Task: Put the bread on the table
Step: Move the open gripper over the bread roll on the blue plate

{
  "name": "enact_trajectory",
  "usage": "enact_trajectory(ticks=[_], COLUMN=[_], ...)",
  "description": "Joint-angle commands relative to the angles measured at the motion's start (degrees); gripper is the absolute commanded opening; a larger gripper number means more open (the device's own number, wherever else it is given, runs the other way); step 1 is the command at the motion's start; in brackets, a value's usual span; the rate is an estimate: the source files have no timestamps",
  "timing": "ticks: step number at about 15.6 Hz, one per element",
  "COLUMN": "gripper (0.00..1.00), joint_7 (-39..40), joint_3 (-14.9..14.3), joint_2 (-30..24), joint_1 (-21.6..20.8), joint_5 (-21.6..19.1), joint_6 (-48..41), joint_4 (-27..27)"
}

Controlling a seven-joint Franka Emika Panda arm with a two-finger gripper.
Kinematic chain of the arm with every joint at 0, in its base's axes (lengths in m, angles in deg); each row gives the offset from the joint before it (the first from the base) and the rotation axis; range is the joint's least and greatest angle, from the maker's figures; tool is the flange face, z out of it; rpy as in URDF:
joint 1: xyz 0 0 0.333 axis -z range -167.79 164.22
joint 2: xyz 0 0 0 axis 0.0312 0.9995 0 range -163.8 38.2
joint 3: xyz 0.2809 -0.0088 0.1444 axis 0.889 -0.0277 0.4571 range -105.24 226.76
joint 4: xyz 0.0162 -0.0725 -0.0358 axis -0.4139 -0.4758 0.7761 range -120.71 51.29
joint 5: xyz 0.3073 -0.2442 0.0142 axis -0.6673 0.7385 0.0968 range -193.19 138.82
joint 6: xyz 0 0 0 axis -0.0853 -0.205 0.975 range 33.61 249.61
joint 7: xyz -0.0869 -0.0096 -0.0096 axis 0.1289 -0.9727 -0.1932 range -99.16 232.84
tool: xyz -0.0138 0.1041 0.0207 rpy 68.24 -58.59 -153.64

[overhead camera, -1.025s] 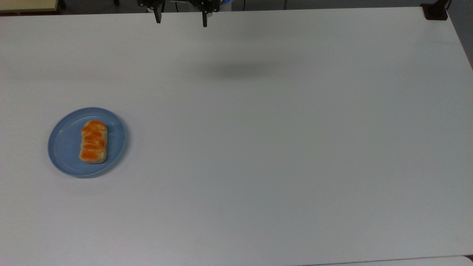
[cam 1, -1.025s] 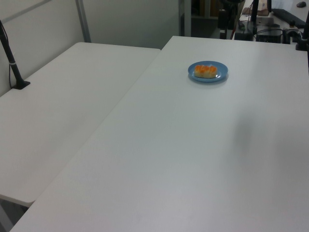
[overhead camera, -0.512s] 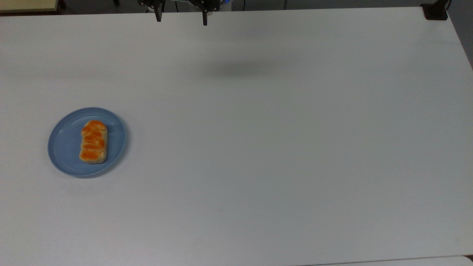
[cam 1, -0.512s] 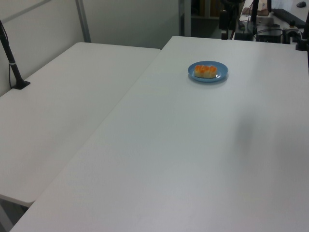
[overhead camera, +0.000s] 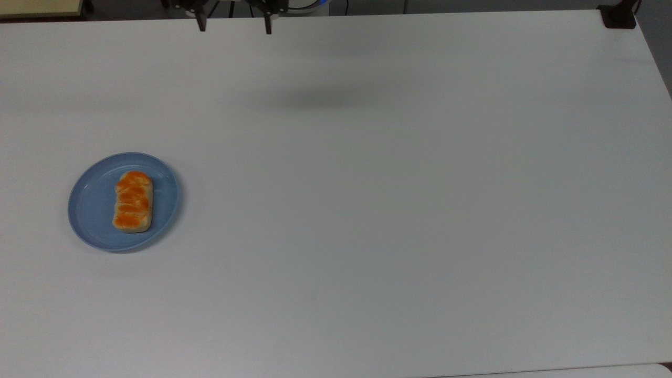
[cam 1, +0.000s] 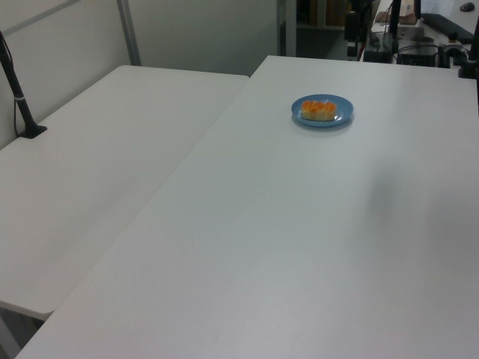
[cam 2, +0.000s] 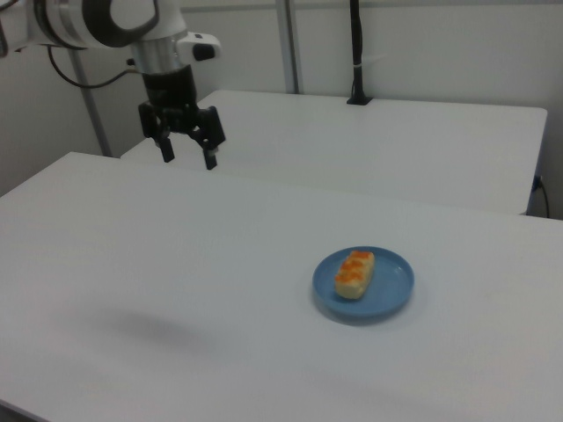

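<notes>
Zero progress so far: bread [overhead camera: 133, 201] sits on the blue plate [overhead camera: 92, 210], left of centre in the top view, nothing lifted. Gripper [cam 2: 186, 156] hangs high at upper left of the right view, well apart from the plate, fingers [cam 2: 210, 158] spread, empty. Left to do: reach, grasp, lift, set down on bare tabletop [overhead camera: 399, 220]. The loaf's long axis runs top-to-bottom in the top view, glazed side up.

- The bread [overhead camera: 133, 201] lies on the plate [overhead camera: 89, 210].
- The plate sits on the table [overhead camera: 399, 210], toward the top view's left.
- The gripper [overhead camera: 234, 26] hangs at the top view's upper edge, well apart from both.
</notes>
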Motion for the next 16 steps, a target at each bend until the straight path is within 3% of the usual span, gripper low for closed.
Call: enact_trajectory(ticks=[1,6,11,16], gripper=[1.00,1.00,1.00,1.00], joint_7=[7.5,15.5,17.6,17.0], joint_3=[-0.3,-0.3,-0.4,-0.3], joint_2=[2.3,8.8,15.6,22.7], joint_1=[4.1,11.3,16.2,17.9], joint_5=[-1.4,-1.3,-0.1,0.9], joint_6=[3.7,11.8,17.4,28.1], joint_4=[0.2,0.2,0.4,1.5])
